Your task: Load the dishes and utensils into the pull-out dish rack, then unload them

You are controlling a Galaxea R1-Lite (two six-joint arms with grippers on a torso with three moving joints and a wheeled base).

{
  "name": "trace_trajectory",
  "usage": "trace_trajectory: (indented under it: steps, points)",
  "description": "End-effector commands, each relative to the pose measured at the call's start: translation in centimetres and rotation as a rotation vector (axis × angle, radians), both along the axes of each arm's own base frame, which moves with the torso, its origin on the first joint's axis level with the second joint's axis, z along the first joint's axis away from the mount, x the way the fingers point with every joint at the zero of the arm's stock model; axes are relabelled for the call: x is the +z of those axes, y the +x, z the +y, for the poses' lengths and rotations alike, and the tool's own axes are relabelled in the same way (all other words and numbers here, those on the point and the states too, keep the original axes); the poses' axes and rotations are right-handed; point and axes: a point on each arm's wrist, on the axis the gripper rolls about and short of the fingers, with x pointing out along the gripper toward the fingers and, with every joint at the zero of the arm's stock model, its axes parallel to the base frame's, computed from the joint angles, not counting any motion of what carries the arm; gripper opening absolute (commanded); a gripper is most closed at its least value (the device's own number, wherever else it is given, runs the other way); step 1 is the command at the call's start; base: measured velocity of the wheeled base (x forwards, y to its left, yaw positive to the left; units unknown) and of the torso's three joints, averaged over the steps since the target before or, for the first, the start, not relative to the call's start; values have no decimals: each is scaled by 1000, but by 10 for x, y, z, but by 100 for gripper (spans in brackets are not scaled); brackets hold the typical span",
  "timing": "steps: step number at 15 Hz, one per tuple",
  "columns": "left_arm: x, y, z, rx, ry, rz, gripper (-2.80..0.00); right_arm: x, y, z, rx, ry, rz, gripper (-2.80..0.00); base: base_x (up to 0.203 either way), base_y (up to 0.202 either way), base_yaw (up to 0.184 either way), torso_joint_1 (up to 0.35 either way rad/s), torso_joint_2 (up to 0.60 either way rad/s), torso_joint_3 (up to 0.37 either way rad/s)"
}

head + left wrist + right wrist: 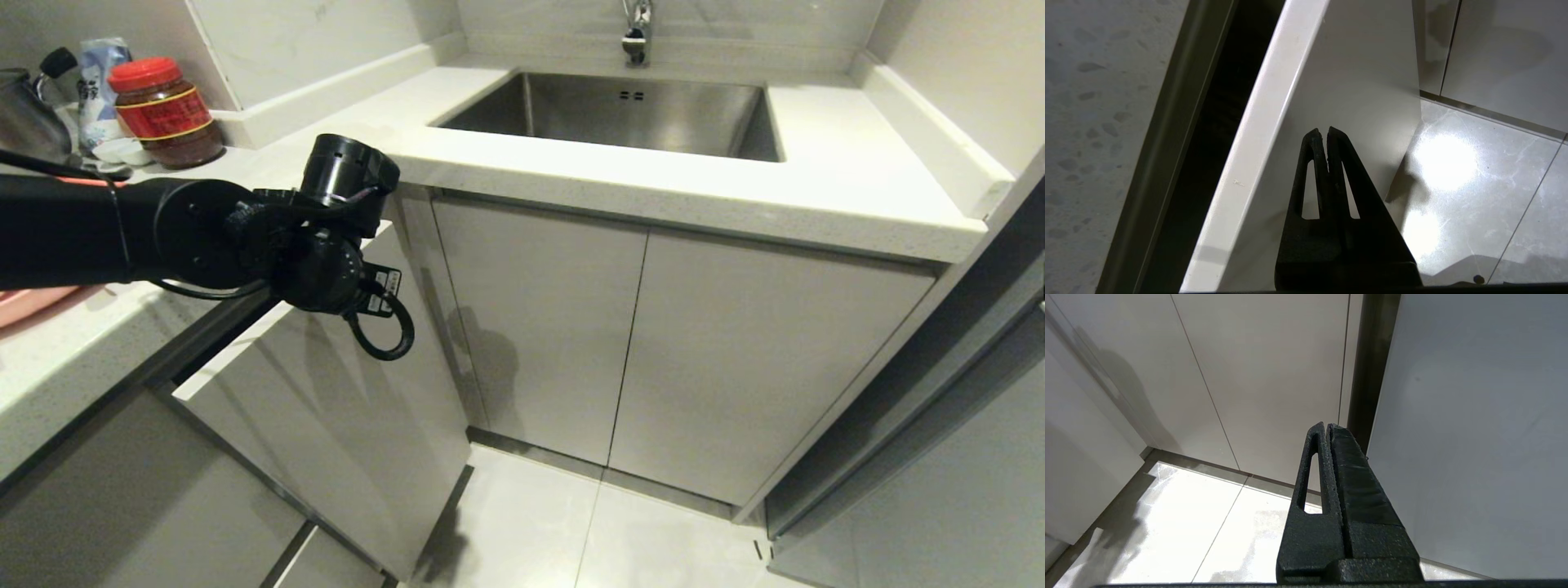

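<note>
Left gripper closed and empty before your white front panel, dish rack barely ajar, right gripper closed, parked over floor.

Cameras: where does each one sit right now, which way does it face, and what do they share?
Head view: up on the robot's head, looking down at the sink and cabinets; left arm shows.
Left wrist view: behind the shut left gripper, facing the white front panel of the slightly open pull-out rack.
Right wrist view: behind the shut right gripper, facing cabinet doors and floor.
Shared: head and left wrist views both show that front panel.
</note>
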Motion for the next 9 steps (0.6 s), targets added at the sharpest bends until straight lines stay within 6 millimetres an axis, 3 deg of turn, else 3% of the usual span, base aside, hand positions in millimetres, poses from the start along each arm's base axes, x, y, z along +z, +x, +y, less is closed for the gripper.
trace_trajectory:
  steps: [1, 9]
  points:
    - [0, -1, 0, 2, 2, 0, -280, -7, 2, 0, 0, 0, 26, -280, 0, 0, 0, 0, 0, 0]
    - [-1, 5, 12, 23, 27, 3, -280, -7, 2, 0, 0, 0, 26, -280, 0, 0, 0, 0, 0, 0]
